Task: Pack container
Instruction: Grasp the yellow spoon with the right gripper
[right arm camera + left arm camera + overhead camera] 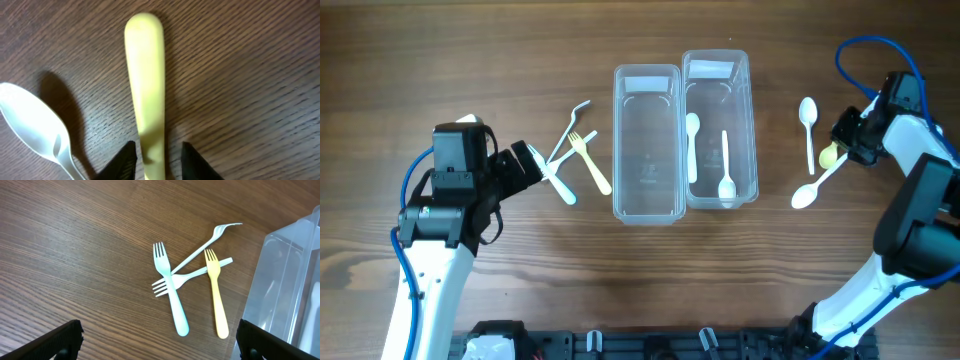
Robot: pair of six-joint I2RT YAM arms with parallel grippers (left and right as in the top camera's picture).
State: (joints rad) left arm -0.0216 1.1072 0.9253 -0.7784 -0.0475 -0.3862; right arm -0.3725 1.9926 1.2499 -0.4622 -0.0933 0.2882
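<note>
Two clear containers stand side by side. The left container (647,205) is empty. The right container (752,150) holds two white spoons (692,145). My right gripper (842,148) is low over the table, its fingers (159,160) narrowly straddling a yellow spoon's handle (145,75), with thin gaps on both sides. A white spoon (30,120) lies just left of it. My left gripper (533,165) is wide open and empty high over the table, just left of a light blue fork (172,300) and a yellow fork (216,297).
Two white forks (192,271) lie crossed with the coloured ones, left of the containers (575,150). Two loose white spoons lie right of the containers, one upright (808,125) and one slanted (808,193). The left container's wall (285,280) is well to the right of my left gripper.
</note>
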